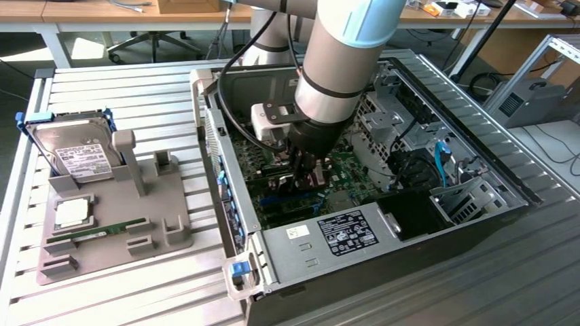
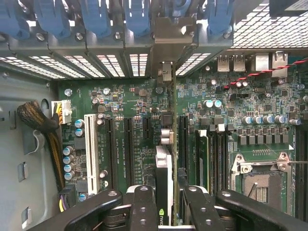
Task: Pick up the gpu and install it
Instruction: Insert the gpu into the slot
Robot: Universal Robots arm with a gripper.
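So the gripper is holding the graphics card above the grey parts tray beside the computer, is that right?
Not quite. The gripper is holding the graphics card, but inside the open computer case, above the green motherboard, not above the grey parts tray. The exterior view shows the arm reaching into the case, with the tray off to that view's left.

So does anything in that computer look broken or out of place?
Nothing looks broken or spilled. The gpu stands edge-on in the gripper, parallel to the expansion slots. The only oddity is the CPU socket, which sits empty.
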